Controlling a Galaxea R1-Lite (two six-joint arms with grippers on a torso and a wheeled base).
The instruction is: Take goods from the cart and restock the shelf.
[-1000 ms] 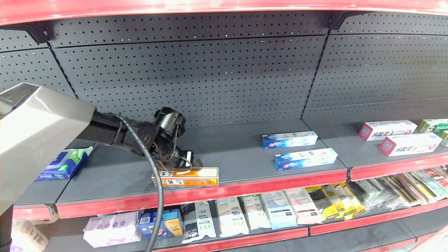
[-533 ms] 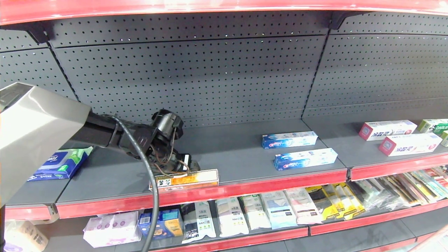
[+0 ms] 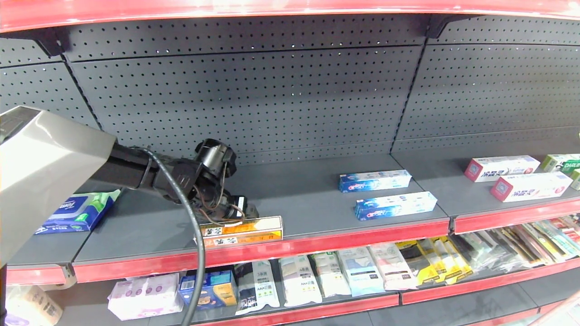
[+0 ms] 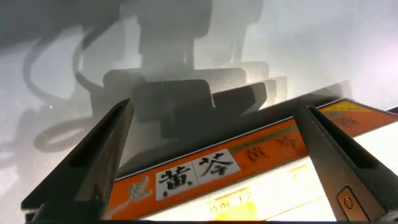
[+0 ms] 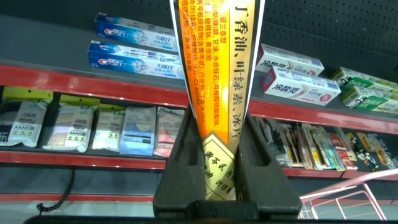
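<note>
The upper shelf (image 3: pixel 317 199) carries an orange toothpaste box (image 3: pixel 253 226) lying flat along its red front lip. To the right of the orange toothpaste box, and farther back, lie two blue toothpaste boxes (image 3: pixel 375 180), one behind the other and apart. Farther right again are two red-and-white toothpaste boxes (image 3: pixel 530 186) and a green box (image 3: pixel 562 163). Well to the left of the orange toothpaste box rests a blue-and-green tissue pack (image 3: pixel 77 213). On the lower shelf (image 3: pixel 317 312), directly below the orange toothpaste box, flat packets (image 3: pixel 299 280) lie in a row.

The left arm stretches in from the left, low over the shelf board. Its left end effector (image 3: pixel 244 213) sits just above the orange toothpaste box with its fingers (image 4: pixel 106 168) spread wide and not clamping it. The right end effector (image 5: pixel 219 134) is out in front of the shelving, closed on a second orange box (image 5: pixel 217 62) held on end between its fingers.
</note>
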